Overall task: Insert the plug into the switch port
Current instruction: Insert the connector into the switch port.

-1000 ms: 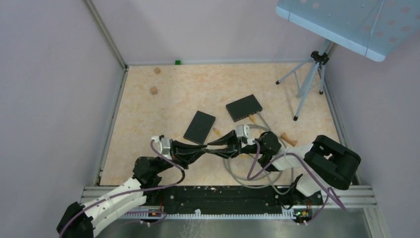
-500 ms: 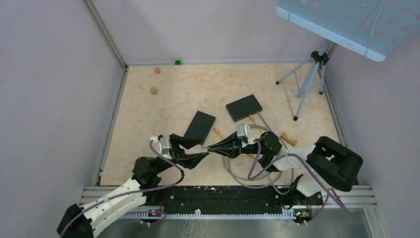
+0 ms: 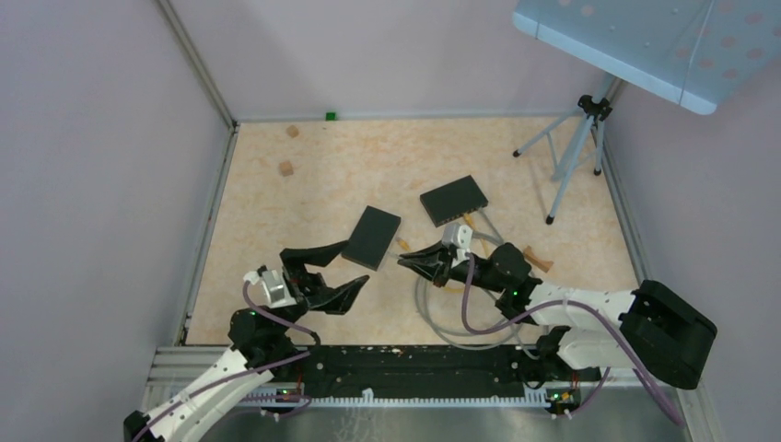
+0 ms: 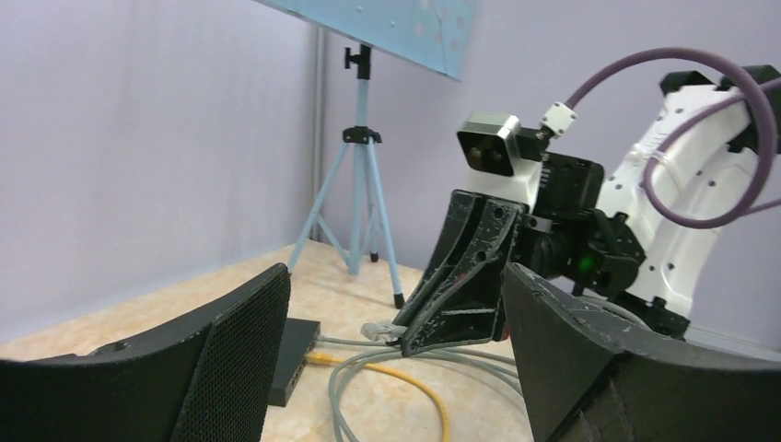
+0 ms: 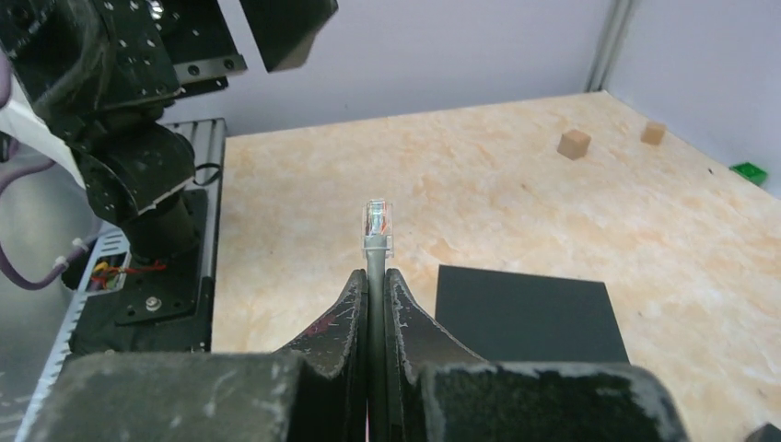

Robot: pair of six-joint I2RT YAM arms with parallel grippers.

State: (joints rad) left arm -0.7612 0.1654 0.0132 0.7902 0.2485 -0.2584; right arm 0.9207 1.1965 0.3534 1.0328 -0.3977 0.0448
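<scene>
1. Plug (image 5: 377,224): it is being pinched just behind its clear connector, on the grey lead (image 5: 376,262), by the right gripper (image 5: 377,276). The jaws are being pressed together on that lead. The connector is being held out past the fingertips, above the worktop (image 5: 516,193).
2. Left gripper (image 3: 357,263): its jaws are being held spread wide, with nothing between them. It is being held just left of the right gripper's tip, apart from the plug.
3. Switch (image 3: 454,201): it is lying flat on the worktop beyond the right gripper, well apart from the plug. A yellow cable (image 4: 405,378) and grey cables are being fed into its near edge.
4. Black box (image 3: 372,236): it is lying flat near both grippers, untouched by either.
5. Surroundings: a tripod (image 3: 576,152) is standing at the far right. Two wooden blocks (image 3: 286,168) and a green block (image 3: 330,116) are lying near the far wall.
</scene>
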